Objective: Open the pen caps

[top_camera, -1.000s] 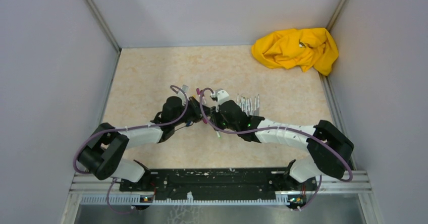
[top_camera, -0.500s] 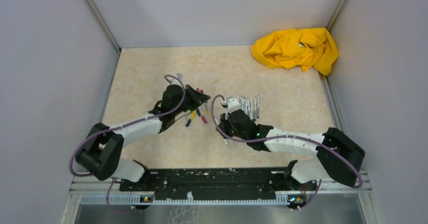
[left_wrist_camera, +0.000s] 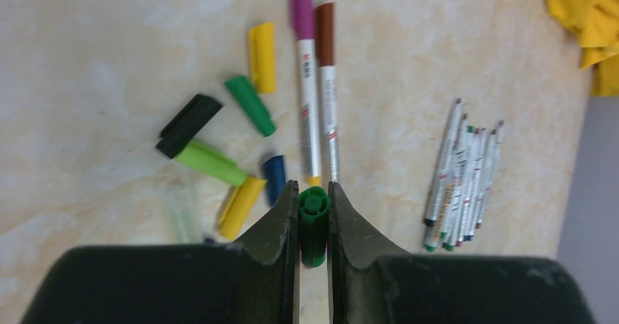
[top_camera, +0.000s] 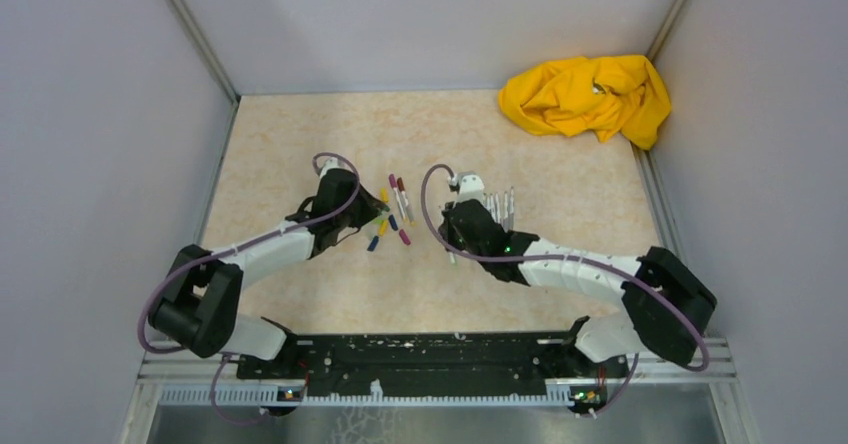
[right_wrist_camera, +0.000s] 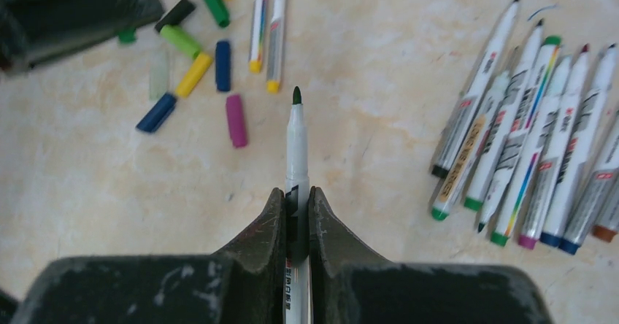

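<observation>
Over beige table (top_camera: 300, 144), arms (top_camera: 270, 251) stretched forward: left tool (left_wrist_camera: 313, 187) pinches green cap (left_wrist_camera: 314, 225), right tool (right_wrist_camera: 297, 195) pen (right_wrist_camera: 295, 138).

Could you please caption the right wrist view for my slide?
Right gripper clamps an uncapped green-tipped pen near loose caps.

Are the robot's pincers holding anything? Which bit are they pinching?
Left pincer pinches a green cap by its sides. Right pincer grips an uncapped green pen by its barrel.
</observation>
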{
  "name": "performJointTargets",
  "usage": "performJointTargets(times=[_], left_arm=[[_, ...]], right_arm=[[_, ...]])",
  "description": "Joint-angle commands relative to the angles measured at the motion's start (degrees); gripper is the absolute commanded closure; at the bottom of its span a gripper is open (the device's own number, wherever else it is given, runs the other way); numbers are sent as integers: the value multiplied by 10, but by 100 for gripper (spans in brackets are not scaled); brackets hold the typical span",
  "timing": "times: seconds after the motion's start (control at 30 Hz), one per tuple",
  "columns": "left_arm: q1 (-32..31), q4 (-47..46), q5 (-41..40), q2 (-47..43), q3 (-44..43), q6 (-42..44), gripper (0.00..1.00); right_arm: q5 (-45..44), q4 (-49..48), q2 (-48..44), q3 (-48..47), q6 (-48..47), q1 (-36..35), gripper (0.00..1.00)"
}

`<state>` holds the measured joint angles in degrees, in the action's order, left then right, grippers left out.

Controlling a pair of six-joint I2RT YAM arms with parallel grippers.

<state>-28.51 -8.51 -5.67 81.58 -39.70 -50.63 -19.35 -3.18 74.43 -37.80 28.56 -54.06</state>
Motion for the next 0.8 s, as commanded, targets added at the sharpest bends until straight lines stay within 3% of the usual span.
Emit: performJointTargets(times=[0.0, 0.43, 0.77], left_arm=[[-2, 75, -61, -23, 24, 16, 100], [-2, 69, -77, -24, 76, 10, 89], [-2, 64, -77, -28, 91, 11, 82]], right_arm=[[-46, -8, 60, -67, -11, 51, 100], [-75, 27, 240, -220, -25, 113, 98], [-109, 57, 293, -244, -28, 139, 95]])
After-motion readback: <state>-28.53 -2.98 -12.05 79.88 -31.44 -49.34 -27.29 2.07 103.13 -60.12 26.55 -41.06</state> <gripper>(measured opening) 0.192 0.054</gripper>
